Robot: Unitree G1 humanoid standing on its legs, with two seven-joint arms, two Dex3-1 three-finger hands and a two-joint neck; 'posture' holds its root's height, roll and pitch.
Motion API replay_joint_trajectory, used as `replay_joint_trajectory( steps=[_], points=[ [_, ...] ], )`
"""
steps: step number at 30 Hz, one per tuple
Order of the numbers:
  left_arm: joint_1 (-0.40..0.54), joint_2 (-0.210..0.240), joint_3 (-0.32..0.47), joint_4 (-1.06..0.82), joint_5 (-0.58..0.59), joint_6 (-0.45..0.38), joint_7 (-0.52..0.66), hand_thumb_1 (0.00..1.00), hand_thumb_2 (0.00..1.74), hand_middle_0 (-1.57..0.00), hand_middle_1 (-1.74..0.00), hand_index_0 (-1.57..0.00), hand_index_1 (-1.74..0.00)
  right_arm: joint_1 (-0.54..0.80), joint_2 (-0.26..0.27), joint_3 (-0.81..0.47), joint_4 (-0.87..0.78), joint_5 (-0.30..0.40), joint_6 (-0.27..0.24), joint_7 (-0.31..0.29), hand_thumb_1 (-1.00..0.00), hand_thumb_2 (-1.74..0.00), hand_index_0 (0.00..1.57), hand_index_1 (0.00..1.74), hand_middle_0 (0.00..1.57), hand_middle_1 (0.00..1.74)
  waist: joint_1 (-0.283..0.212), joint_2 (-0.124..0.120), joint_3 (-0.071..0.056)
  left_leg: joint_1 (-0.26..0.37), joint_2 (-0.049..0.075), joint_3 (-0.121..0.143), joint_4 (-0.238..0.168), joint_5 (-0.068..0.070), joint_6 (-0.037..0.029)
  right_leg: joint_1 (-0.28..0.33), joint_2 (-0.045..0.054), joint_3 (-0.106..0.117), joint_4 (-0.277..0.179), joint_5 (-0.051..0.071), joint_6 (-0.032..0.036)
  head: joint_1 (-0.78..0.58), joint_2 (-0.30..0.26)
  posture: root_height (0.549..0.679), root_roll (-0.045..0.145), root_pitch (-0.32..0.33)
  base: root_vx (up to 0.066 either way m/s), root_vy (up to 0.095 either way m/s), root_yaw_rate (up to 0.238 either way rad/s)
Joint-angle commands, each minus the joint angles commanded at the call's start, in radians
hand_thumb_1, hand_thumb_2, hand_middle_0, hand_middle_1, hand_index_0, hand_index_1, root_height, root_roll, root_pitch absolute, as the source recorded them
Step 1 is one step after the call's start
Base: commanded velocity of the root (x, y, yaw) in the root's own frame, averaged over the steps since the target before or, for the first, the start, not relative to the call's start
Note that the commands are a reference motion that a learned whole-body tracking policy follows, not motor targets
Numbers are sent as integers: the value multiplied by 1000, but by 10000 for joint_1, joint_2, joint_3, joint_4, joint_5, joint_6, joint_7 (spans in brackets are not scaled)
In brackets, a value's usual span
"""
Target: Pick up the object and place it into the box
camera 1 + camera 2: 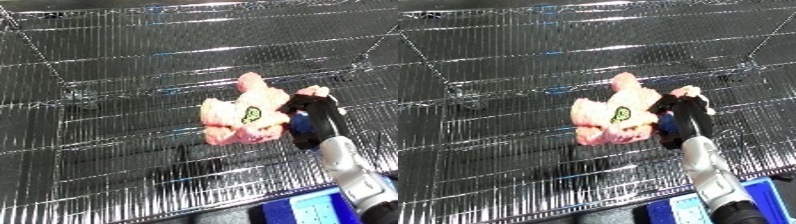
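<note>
One hand, one pink toy over the bin

Wire mesh fills nearly the whole view; a blue edge (306, 207) shows at five o'clock. Right hand (311, 107) is clenched round the toy (244, 117), which hangs at its nine o'clock, above the bin (107, 60) floor.

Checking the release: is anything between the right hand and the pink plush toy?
Nothing. In the right eye view the right hand is on the pink plush toy itself, fingers curled round its edge, over the wire bin.
</note>
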Motion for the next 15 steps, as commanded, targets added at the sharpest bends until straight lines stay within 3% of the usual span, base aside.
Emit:
replay_joint_trajectory(
  steps=[8, 15],
  points=[
    [-45, 82, 5, 101, -71, -67, -90, 1000, 1740, -1570, -1740, -1570, -1740, 149, -144, -203, -395, 164, -33, -198, -1000, -1740, 1570, 1740, 1570, 1740, -73, -35, 0, 221, 66, 40, -119, 16, -42, 172, -30, -42, -34, 2, 6, 88, -46, 653, 37, 132, -15, -17, -1],
    [-192, 113, -23, 263, -32, -59, -136, 1000, 1740, -1570, -1740, -1570, -1740, 407, -403, -474, -1382, 345, -188, -446, -1000, -1740, 1570, 1740, 1570, 1740, -185, -18, 0, 590, 127, 132, -353, 57, -67, 441, -40, -25, -143, 24, 10, 173, 39, 655, 41, 114, -33, -20, -43]
  ],
)
